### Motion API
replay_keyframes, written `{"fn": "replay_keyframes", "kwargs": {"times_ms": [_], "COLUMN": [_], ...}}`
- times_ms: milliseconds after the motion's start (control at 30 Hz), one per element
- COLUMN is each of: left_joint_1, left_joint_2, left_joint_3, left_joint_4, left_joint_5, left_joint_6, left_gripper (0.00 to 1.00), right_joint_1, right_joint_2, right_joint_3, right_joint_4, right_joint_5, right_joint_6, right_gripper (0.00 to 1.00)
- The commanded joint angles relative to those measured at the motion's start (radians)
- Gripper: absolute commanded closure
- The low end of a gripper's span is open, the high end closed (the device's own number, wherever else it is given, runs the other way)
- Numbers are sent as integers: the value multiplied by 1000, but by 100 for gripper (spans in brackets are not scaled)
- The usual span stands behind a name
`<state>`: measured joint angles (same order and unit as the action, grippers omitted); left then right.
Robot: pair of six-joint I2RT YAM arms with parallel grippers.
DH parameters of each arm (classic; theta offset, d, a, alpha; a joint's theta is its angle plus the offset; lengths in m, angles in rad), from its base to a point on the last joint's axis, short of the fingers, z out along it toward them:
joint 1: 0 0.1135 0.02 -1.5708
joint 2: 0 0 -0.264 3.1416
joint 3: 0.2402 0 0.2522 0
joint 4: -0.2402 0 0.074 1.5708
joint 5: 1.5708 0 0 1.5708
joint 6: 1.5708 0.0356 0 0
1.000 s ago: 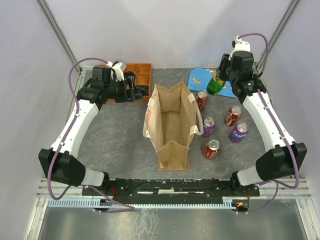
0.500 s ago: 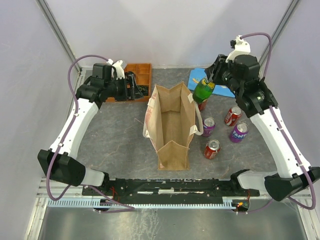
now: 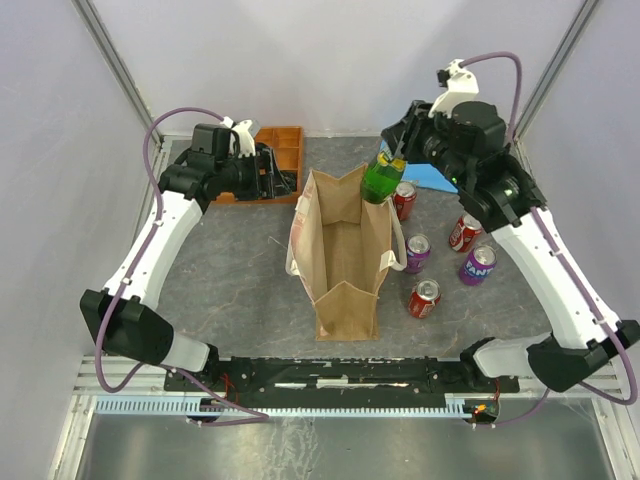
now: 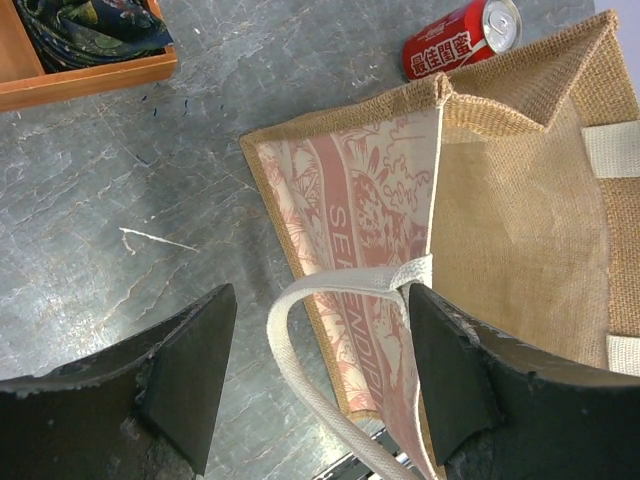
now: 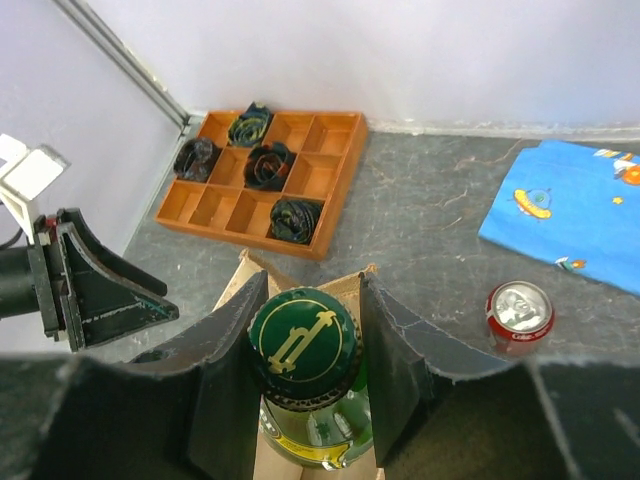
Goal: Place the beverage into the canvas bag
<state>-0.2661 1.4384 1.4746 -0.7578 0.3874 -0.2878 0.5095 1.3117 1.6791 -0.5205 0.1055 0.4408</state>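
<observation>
The tan canvas bag (image 3: 342,250) stands open in the middle of the table, with white loop handles. My right gripper (image 3: 388,165) is shut on the neck of a green glass bottle (image 3: 379,182) and holds it in the air over the bag's far rim. In the right wrist view the bottle's green cap (image 5: 303,338) sits between my fingers, with the bag's far edge (image 5: 300,285) below. My left gripper (image 3: 275,180) is open beside the bag's far left corner. In the left wrist view the bag's white handle (image 4: 330,300) loops between its open fingers, untouched.
An orange compartment tray (image 3: 278,148) holding dark rolled cloths stands at the back left. A blue cloth (image 3: 420,165) lies at the back right. Several cans lie right of the bag: red ones (image 3: 404,199) (image 3: 466,231) (image 3: 424,297) and purple ones (image 3: 416,252) (image 3: 478,264).
My right arm has carried the green bottle leftward from above the blue cloth to over the bag's far rim. My left gripper has stayed nearly still.
</observation>
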Motion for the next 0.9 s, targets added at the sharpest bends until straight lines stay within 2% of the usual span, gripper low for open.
{"fn": "replay_keyframes", "kwargs": {"times_ms": [0,400,867], "left_joint_1": [-10,-43,-141], "left_joint_2": [7,22,30], "left_joint_3": [65,97,79], "left_joint_4": [26,-23,-37], "left_joint_5": [-13,13,68], "left_joint_6": [-1,24,61], "left_gripper": [23,23,22], "right_joint_1": [43,145,266], "right_joint_2": [28,109,148], "right_joint_3": [28,-77,-288], "right_joint_4": [190,242,345], "right_joint_5": [-3,66,262], "right_joint_6": [22,-41,-150], "right_gripper": [100,100,100]}}
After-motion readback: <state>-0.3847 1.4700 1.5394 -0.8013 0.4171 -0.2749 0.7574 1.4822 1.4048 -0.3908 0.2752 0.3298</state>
